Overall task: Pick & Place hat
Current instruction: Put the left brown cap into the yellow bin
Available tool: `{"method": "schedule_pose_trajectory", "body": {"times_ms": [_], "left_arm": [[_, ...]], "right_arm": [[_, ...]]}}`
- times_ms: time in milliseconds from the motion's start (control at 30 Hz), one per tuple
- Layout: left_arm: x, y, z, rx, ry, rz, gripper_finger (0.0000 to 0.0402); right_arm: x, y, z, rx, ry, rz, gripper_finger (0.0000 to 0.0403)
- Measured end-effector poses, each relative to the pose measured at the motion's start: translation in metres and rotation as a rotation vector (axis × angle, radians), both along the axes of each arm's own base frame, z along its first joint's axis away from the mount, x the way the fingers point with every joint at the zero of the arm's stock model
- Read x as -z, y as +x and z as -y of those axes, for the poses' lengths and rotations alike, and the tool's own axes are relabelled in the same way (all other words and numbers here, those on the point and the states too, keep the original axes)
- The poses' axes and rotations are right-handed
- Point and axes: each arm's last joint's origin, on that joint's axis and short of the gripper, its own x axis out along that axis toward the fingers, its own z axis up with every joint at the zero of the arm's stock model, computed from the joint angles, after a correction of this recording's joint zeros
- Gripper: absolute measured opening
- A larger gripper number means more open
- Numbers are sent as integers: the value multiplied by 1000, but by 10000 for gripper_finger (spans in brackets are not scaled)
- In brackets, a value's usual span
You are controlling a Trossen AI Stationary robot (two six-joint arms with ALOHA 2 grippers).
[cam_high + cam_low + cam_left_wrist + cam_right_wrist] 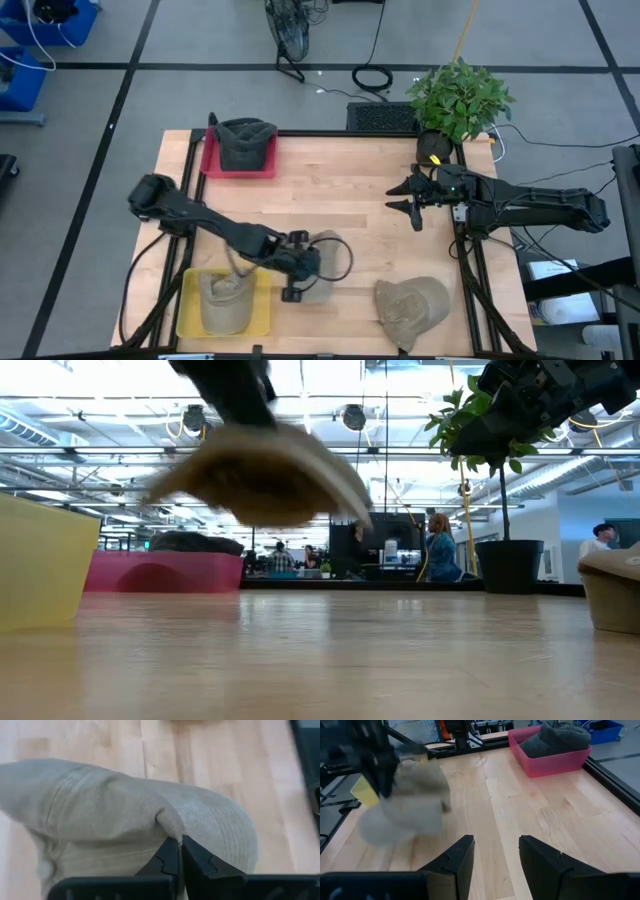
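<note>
A tan hat [328, 262] is held by my left gripper [298, 270], which is shut on it near the table's near edge, just right of the yellow bin [262, 312]. In the low view the hat [262, 475] hangs clear above the wood. A second tan hat [222, 298] lies in the yellow bin. A third tan hat [410, 305] rests on its brim on the table at the near right. My right gripper [408, 200] hovers open over the table's right side, touching nothing. My left gripper [180, 840] pinches a raised fold of the hat's crown [170, 822] between its two shut fingers [167, 860]. How many layers are in the fold does not show. The hat is lifted clear of the table [320, 650] and hangs below the fingers.
A pink bin [210, 160] at the far left corner holds a dark hat [245, 140]. A potted plant [458, 100] stands at the far right corner. Bare wood lies across the table's middle [330, 200]. Black frame rails edge the table's sides.
</note>
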Motion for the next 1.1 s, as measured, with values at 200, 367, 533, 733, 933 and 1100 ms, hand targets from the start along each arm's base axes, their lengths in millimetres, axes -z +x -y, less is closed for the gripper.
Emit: {"method": "schedule_pose_trajectory", "body": {"times_ms": [200, 367, 533, 733, 933, 1100], "left_arm": [[-54, -49, 8, 24, -14, 29, 10], [-80, -93, 25, 38, -59, 12, 7], [-81, -125, 57, 30, -110, -40, 14], [-78, -154, 90, 10, -166, -70, 7], [-73, -187, 106, -77, -153, -88, 6], [-55, -211, 115, -107, -111, -79, 12]], "right_arm": [[0, 0, 0, -1, -3, 1, 141], [0, 0, 0, 3, 9, 1, 141], [0, 0, 0, 4, 11, 1, 141], [-1, 0, 0, 6, 16, 12, 141], [-2, 1, 0, 6, 14, 21, 141], [-2, 1, 0, -1, -6, 23, 141]]}}
